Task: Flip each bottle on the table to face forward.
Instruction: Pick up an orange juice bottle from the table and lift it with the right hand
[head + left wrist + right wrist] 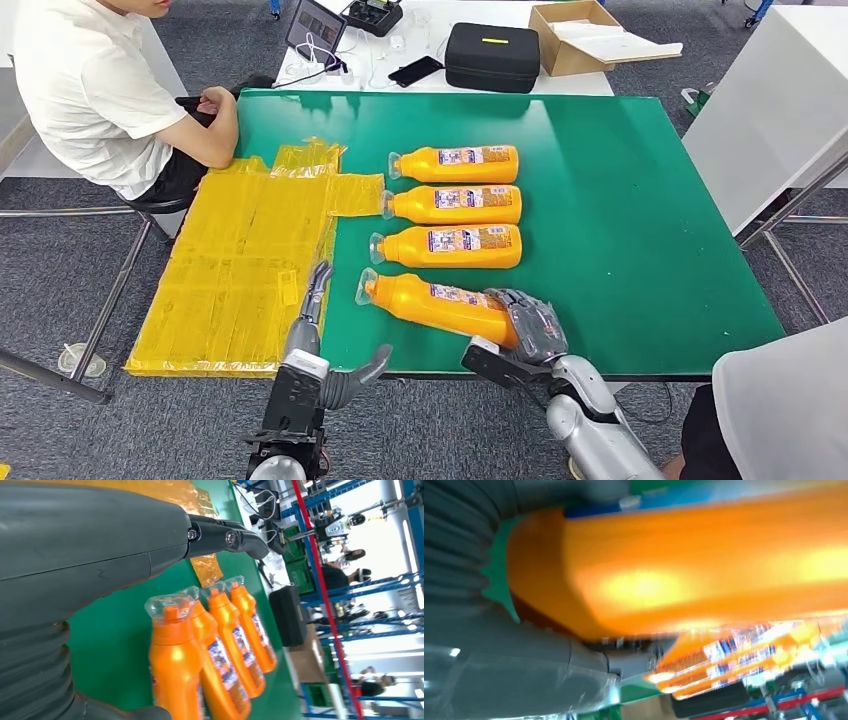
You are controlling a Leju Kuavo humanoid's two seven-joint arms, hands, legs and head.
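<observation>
Several orange bottles with clear caps lie in a column on the green table (pixel 640 200), caps pointing left. The three far ones (pixel 455 163) (pixel 452 204) (pixel 448 246) show printed labels. The nearest bottle (pixel 435 303) lies slanted, and my right hand (pixel 528 325) grips its base end near the front edge; its orange body (pixel 704 560) is pressed against that hand's palm. My left hand (pixel 318 340) hovers open at the table's front edge, left of the nearest bottle's cap (pixel 169 605), touching nothing.
A yellow plastic sheet (pixel 250 270) drapes over the table's left side. A seated person (pixel 90 80) leans an arm on the far left corner. Behind stands a white table with a black case (pixel 492 56) and a cardboard box (pixel 575 35). Another person's sleeve (pixel 790 400) shows at the near right.
</observation>
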